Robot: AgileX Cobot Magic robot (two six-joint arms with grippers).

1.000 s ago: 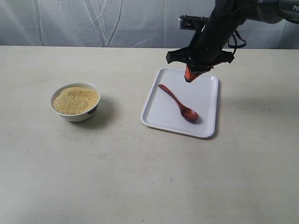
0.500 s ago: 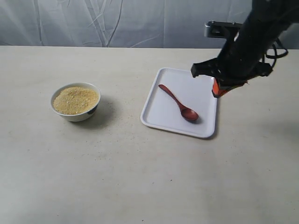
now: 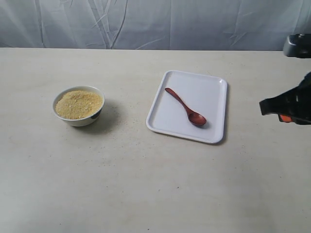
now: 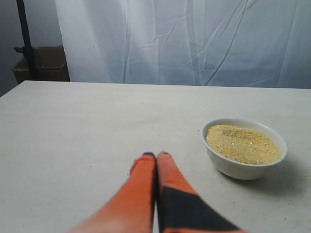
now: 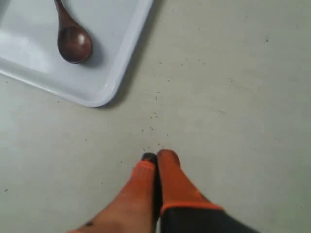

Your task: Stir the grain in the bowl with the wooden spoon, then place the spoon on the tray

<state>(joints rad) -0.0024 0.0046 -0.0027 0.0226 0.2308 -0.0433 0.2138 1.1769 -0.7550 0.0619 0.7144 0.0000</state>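
Item one: the wooden spoon (image 3: 185, 107), lying flat and diagonal inside the tray (image 3: 209, 90), its scoop towards the tray's near edge and its handle angled to the far left, wholly within the rim. Item two: the tray itself, flat on the counter (image 3: 146, 184), right of centre. Item three: the bowl (image 3: 77, 120), well apart from the tray on the left, upright, with a dark mark low on its side. Item four: the grain (image 3: 78, 104), heaped in the bowl almost to the rim. Item five: my right hand (image 5: 156, 158), fingers pressed together with nothing between them, over bare counter beyond the tray's right side, clear of tray and spoon. Item six: my left hand (image 4: 156, 156), fingers likewise pressed together and empty, well above the counter near the bowl without touching it. Sundries: a few dark specks (image 5: 151, 115) on the counter just beside the tray's corner; a pale curtain (image 3: 146, 22) behind.
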